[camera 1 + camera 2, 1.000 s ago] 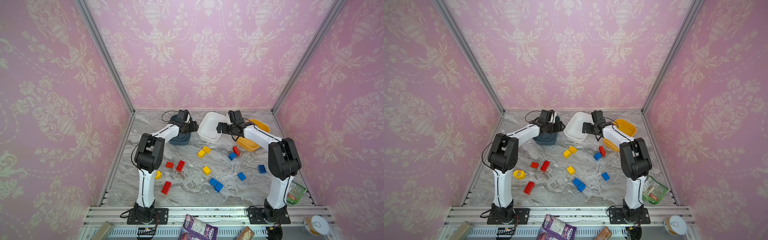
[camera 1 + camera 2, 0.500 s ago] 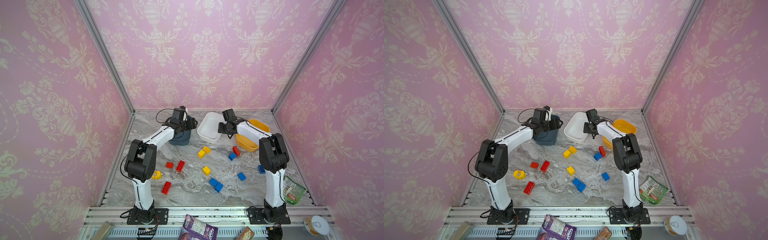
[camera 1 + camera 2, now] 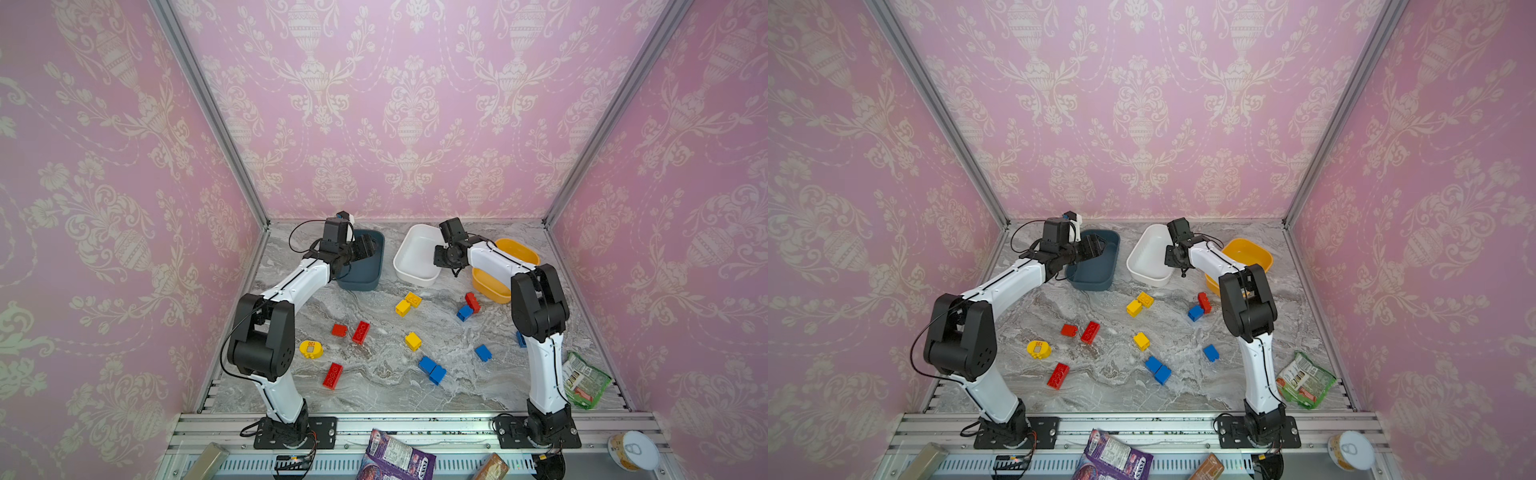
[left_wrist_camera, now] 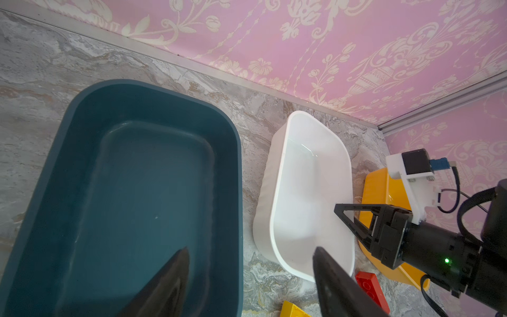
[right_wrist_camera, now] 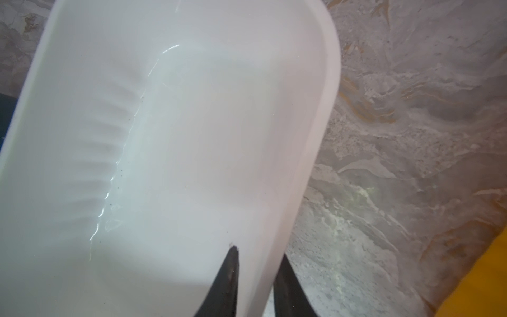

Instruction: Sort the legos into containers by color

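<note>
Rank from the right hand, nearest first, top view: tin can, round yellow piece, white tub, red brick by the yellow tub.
1. white tub: right wall gripped in the right hand.
2. red brick: just in front.
3. round yellow piece: far across, left side.
4. tin can: front right corner.

Right pincer [image 3: 439, 258] at white tub [image 3: 409, 259] rim, left pincer [image 3: 368, 249] over teal tub [image 3: 360, 279]

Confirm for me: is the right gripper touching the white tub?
Touching. The right wrist view shows the right gripper with its fingers straddling the side wall of the white tub, one inside and one outside, the wall filling the space between them.
</note>
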`<action>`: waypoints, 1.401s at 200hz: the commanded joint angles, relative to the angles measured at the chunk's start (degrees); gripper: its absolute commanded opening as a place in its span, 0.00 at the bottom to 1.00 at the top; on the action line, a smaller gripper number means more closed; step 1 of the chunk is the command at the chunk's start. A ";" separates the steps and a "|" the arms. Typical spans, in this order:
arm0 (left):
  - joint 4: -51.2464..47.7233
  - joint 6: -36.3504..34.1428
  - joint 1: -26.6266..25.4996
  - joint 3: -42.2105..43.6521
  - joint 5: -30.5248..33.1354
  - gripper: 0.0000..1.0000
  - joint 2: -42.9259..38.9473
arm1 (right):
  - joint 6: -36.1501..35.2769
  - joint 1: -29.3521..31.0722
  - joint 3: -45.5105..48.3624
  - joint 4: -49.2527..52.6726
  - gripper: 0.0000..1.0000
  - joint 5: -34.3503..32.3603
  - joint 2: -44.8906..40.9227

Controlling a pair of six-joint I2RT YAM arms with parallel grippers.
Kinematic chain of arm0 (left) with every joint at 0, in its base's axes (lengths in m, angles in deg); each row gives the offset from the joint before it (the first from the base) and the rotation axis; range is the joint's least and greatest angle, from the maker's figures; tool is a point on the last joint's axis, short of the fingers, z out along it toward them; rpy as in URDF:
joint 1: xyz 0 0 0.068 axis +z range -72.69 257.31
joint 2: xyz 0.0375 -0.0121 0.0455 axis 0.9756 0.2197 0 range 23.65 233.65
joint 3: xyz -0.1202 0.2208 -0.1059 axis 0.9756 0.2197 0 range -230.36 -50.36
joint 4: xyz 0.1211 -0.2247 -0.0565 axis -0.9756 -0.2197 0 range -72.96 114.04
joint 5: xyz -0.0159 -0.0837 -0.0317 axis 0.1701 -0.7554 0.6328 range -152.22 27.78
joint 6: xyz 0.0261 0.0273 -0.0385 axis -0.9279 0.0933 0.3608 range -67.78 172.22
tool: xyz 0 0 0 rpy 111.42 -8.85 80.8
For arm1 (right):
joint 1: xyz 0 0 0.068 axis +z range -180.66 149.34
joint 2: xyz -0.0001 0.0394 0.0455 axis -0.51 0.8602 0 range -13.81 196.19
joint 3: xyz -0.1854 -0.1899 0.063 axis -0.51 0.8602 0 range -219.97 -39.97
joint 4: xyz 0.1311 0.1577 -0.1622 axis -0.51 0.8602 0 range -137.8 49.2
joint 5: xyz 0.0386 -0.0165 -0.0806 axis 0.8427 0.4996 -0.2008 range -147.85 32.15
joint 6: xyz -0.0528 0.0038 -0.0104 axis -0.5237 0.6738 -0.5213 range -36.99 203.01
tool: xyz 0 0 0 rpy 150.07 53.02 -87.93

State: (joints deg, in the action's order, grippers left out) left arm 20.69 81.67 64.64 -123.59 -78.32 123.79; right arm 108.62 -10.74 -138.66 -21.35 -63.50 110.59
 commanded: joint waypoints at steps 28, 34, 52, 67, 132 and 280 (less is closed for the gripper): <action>-0.14 -0.16 3.00 3.24 1.49 0.74 -5.28 | -0.98 0.81 -4.14 3.18 0.14 -1.35 1.79; -0.24 -0.31 3.28 3.43 1.51 0.74 -5.66 | -1.07 0.84 -4.37 3.41 0.14 -1.30 1.96; -0.85 -0.79 4.00 3.86 1.59 0.74 -6.56 | -1.35 1.09 -5.17 3.91 0.11 -1.21 2.40; -0.95 -0.89 4.35 4.33 1.68 0.74 -7.05 | -1.44 1.41 -5.74 4.25 0.11 -1.07 2.76; -0.85 -0.98 4.66 5.38 1.86 0.74 -7.94 | -0.91 2.74 -6.95 4.67 0.11 -0.31 4.05; -0.84 -1.06 4.58 6.00 2.74 0.74 -8.79 | 0.84 4.41 -6.97 4.35 0.12 2.29 4.10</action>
State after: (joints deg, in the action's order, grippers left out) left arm 20.53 81.65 68.91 -118.43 -76.90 117.06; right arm 108.55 -7.00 -144.63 -18.55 -62.69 113.36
